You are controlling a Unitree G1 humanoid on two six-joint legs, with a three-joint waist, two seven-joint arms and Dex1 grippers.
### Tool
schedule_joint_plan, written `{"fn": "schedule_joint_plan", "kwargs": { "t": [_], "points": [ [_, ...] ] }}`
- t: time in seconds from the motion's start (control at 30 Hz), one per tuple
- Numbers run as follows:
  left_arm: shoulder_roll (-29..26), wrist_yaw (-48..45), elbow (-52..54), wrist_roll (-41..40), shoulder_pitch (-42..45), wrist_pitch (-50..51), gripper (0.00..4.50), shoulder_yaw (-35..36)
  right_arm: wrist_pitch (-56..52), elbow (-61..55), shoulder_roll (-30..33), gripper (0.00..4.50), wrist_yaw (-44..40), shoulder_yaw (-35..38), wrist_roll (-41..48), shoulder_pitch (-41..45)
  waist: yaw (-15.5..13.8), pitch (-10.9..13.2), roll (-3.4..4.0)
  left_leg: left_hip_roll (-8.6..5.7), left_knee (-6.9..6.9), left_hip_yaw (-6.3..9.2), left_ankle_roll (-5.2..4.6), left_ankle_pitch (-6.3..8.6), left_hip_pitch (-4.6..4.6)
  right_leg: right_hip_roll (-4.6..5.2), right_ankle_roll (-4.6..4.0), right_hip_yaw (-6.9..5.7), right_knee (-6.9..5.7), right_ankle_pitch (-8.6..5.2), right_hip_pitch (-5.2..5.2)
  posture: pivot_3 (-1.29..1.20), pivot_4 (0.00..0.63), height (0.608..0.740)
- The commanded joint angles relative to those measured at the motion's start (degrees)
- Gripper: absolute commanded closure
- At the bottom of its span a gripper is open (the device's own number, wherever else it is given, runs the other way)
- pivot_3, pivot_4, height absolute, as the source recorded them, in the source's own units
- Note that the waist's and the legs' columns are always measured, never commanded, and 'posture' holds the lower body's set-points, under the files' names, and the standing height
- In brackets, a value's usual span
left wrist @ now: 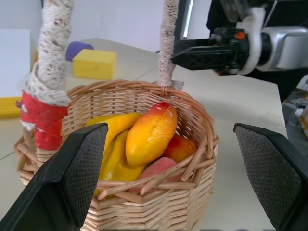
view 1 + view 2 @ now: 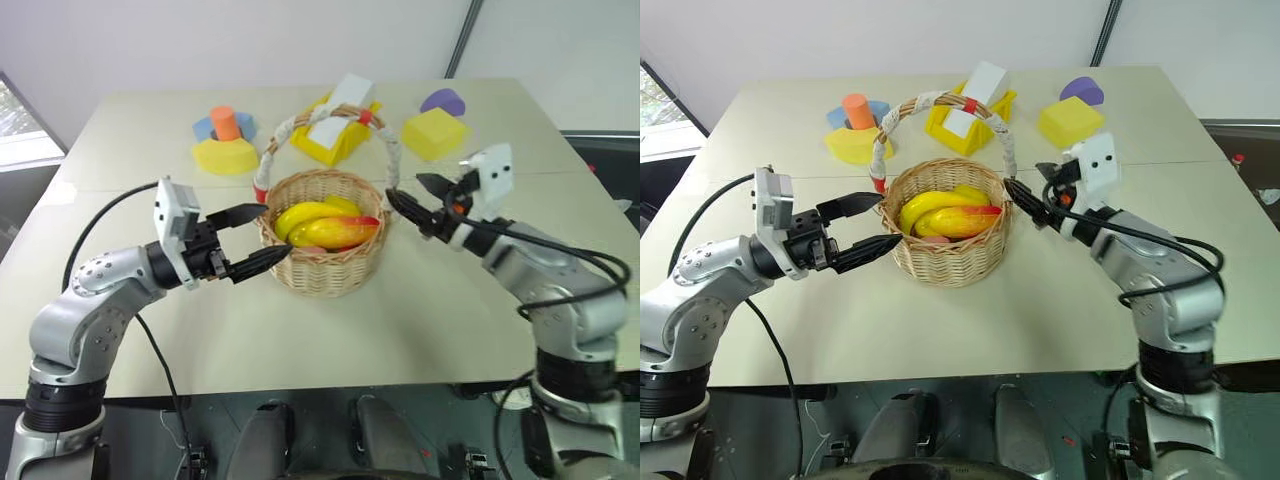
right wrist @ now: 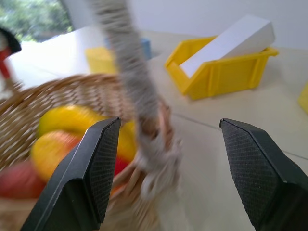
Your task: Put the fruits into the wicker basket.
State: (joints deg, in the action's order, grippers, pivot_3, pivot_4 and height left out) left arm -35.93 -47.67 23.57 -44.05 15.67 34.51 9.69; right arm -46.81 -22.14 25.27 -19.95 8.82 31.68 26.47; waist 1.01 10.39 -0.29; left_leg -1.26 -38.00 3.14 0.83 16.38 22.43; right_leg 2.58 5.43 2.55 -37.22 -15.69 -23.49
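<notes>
The wicker basket (image 2: 322,272) stands mid-table, its white-wrapped handle (image 2: 290,125) arching over it. Inside lie the fruits: a yellow banana (image 2: 305,213), a mango (image 2: 335,232) with a red blush, and under them a reddish one (image 1: 180,147) and a pink one (image 1: 155,168). My left gripper (image 2: 277,230) is open and empty, its fingers (image 1: 72,178) level at the basket's left rim. On the basket's right side, close to the handle's foot, my right gripper (image 2: 405,187) is open and holds nothing. The handle's foot (image 3: 154,159) shows between its fingers (image 3: 91,168).
Behind the basket stands a yellow plastic bin (image 2: 335,140) with a white box. Foam blocks lie at the back: a yellow one (image 2: 433,135) and a purple one (image 2: 443,100) to the right, an orange cylinder (image 2: 226,123) on yellow and blue pieces to the left.
</notes>
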Motion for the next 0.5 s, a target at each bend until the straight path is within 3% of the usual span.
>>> {"fn": "schedule_joint_plan", "kwargs": {
  "t": [0.03,0.1,0.27,0.5],
  "points": [
    [0.00,0.55,2.21,-0.71,-0.04,-0.18,0.00,0.03,3.00,0.04,-0.38,1.31,-0.46,-1.09,-1.29,0.65,-0.31,0.00,0.00,-0.02,0.01,0.02,0.00,0.00,0.03,0.03,0.00,-0.01,0.01,0.00,-0.01,0.00,0.150,0.740],
    [0.31,0.98,2.93,-0.70,-0.71,-0.33,0.00,-0.16,3.15,0.53,-0.92,1.89,-0.68,-0.92,-0.73,0.53,-0.33,0.00,0.00,-0.07,0.01,0.04,-0.02,0.02,0.07,0.10,0.00,-0.02,0.05,0.00,-0.01,0.00,0.150,0.740],
    [0.91,1.46,3.10,-0.59,-0.82,-0.65,0.00,-0.41,3.27,0.32,-0.89,4.46,-1.91,0.04,0.25,0.04,-0.22,0.00,0.00,-0.09,0.01,0.04,-0.02,0.02,0.05,0.13,0.01,-0.02,0.07,0.00,0.01,0.00,0.150,0.740],
    [1.53,1.29,2.19,-0.22,0.39,-1.20,0.00,-1.57,6.18,-0.48,1.30,4.46,-0.85,7.14,-0.20,-1.83,-0.28,0.01,0.01,-0.08,0.01,0.05,-0.02,0.01,0.05,0.10,0.00,-0.03,0.05,0.00,0.01,0.00,0.150,0.740]
  ]
}}
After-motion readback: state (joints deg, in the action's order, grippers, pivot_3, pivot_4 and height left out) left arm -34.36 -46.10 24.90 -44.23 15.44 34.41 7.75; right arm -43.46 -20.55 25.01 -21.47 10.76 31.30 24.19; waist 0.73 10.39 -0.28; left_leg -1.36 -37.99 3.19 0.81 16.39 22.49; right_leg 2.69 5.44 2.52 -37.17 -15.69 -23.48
